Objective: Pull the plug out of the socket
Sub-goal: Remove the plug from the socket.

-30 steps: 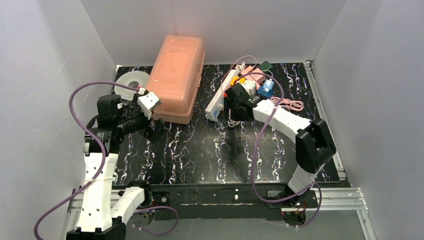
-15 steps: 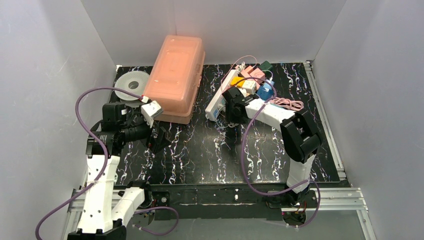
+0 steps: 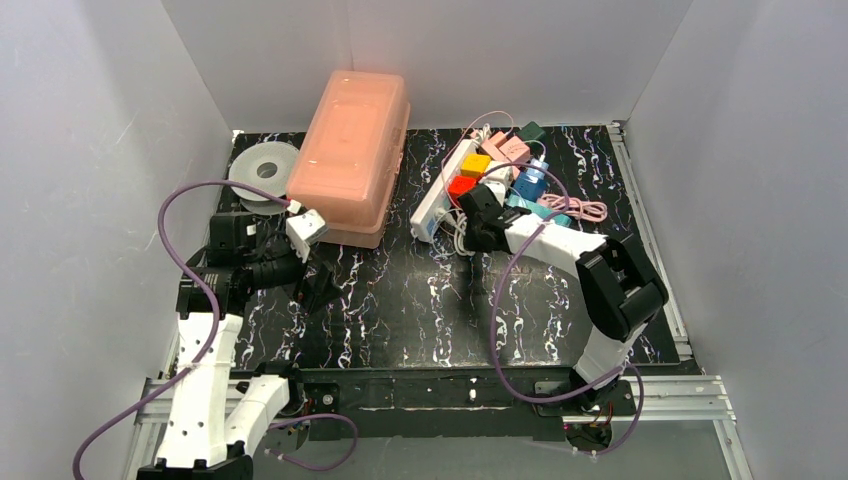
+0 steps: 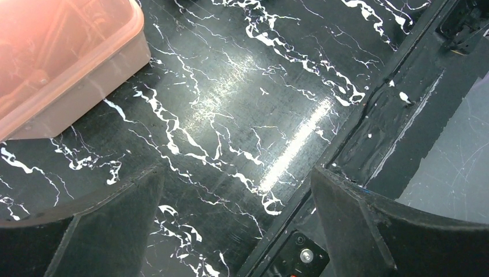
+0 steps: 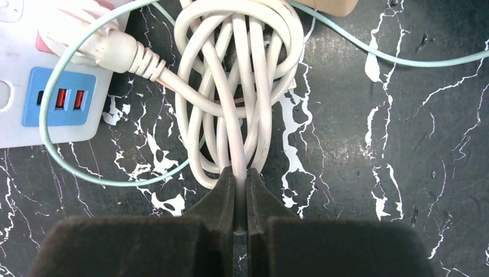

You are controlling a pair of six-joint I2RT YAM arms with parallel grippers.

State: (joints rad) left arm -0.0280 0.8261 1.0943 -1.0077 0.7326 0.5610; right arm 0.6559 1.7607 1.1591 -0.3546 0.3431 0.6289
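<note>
The socket is a white power strip (image 3: 432, 203) at the back middle of the table, with a blue USB panel (image 5: 57, 104) at its near end. A white plug (image 5: 109, 49) lies against the strip's face. Its cord runs into a coiled white cable bundle (image 5: 245, 69) beside the strip. My right gripper (image 5: 241, 173) (image 3: 471, 236) is shut on one loop of that white cable, just below the coil. My left gripper (image 4: 236, 190) (image 3: 314, 287) hangs open over bare table at the left, holding nothing.
A pink lidded box (image 3: 350, 155) and a white disc (image 3: 262, 168) stand at the back left. Red (image 3: 461, 186), yellow (image 3: 475, 163), pink (image 3: 510, 150) and blue (image 3: 530, 182) adapters crowd the strip. A thin teal wire (image 5: 86, 176) loops around the strip's end. The table's near rail (image 4: 369, 133) runs under the left gripper.
My right gripper has shut on the white cable loop and moved down, beside the strip. The left arm has drawn back a little toward the near edge, still open.
</note>
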